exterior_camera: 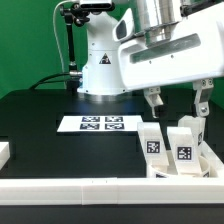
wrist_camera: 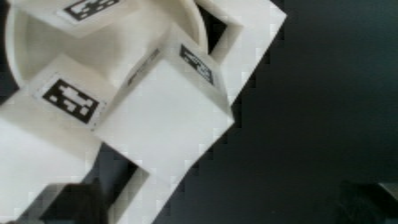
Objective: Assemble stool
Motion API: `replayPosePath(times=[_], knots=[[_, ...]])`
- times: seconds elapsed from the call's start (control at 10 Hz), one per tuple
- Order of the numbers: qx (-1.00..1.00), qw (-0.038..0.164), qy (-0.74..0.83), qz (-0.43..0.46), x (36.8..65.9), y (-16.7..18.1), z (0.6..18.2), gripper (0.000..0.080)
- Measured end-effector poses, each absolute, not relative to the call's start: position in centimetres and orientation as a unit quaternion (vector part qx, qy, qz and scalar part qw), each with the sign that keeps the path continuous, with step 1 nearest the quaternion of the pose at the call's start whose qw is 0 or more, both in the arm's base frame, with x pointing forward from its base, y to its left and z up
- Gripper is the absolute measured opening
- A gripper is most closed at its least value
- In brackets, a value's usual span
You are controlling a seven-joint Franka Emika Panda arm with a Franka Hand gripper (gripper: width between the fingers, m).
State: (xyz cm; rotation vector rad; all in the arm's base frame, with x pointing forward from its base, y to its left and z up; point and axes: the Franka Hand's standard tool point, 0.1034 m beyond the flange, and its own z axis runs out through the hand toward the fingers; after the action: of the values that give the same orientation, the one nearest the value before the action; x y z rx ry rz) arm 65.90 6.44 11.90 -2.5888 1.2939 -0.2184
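Observation:
Stool legs, white blocks with black-and-white tags, stand bunched together at the exterior view's right, near the front rail: one leg (exterior_camera: 152, 143) and two others beside it. My gripper (exterior_camera: 177, 102) hangs open just above them, one finger (exterior_camera: 153, 101) over the first leg, and holds nothing. In the wrist view the tagged legs (wrist_camera: 151, 105) fill much of the left half of the picture. A dark fingertip (wrist_camera: 63, 205) shows at the edge next to one block. The gripper (wrist_camera: 217, 208) has bare black table between its fingers.
The marker board (exterior_camera: 100, 123) lies flat on the black table in front of the robot's base (exterior_camera: 100, 70). A long white rail (exterior_camera: 90, 190) runs along the front edge, and a short white piece (exterior_camera: 5, 152) sits at the exterior view's left.

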Motion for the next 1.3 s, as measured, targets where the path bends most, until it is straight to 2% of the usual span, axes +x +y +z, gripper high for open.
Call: replayPosePath(times=[0.3, 0.5, 0.9, 1.3], knots=[[-0.957, 0.102, 0.256, -0.093, 65.8, 6.0, 11.6, 0.0649], [-0.968, 0.098, 0.21, -0.093, 65.5, 6.8, 11.6, 0.0649], [-0.989, 0.074, 0.074, -0.105, 65.5, 6.1, 11.5, 0.0649], [-0.981, 0.028, -0.169, -0.094, 64.8, 6.4, 10.5, 0.0649]])
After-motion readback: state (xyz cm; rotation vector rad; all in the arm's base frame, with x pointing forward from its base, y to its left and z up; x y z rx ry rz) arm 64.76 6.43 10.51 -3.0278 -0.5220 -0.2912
